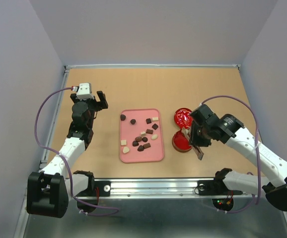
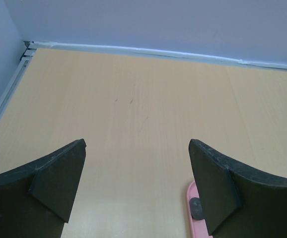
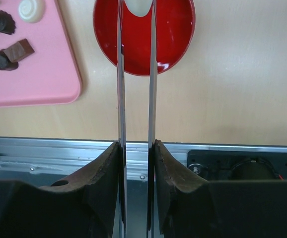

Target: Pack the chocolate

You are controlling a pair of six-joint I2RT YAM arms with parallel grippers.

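Nearest the camera, a metal rail [image 3: 223, 151] runs along the table's front edge. Just above it the right gripper [image 3: 136, 148] is clenched on a pair of long metal tweezers [image 3: 120, 89], its two black fingers pressing the thin blades from either side. The blades reach forward over an open round red tin [image 3: 176, 34]. Between their tips sits one cream-white chocolate [image 3: 139, 6], pinched over the tin's inside; whether it touches the tin floor cannot be told.

To the left of the tin lies a pink tray [image 1: 156, 156], rectangular with rounded corners. The rest of the chocolates [image 1: 140, 147] are scattered loosely across it, mostly dark brown with a few cream-white ones among them. Just beyond the tin, almost touching it, the lid [image 1: 182, 117] lies flat on the wooden table [image 2: 148, 89].

Farther back, left of the tray, the left gripper [image 2: 137, 148] hangs above bare tabletop with its jaws spread wide and nothing between them. Only a corner of the tray shows beside its right finger.
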